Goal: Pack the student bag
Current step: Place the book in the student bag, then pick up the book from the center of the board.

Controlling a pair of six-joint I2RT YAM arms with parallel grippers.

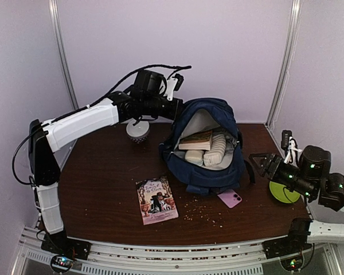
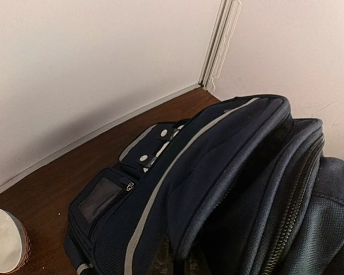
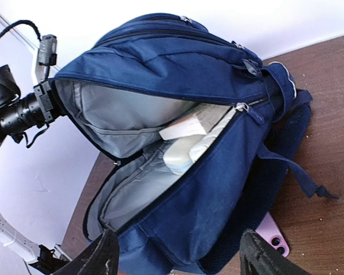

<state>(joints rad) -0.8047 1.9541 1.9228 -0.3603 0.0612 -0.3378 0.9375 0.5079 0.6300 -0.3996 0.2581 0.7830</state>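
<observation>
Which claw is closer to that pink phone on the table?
Right. The right claw hangs open near the pink phone; the left claw grips the far rim of the student bag.

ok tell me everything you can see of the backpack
The student bag is navy fabric with light grey lining. It sits on the table toward the back, its main compartment unzipped and gaping. The left gripper pinches its top rim. Inside lie a book and pale bundles. A pink phone pokes out at its near edge.
</observation>
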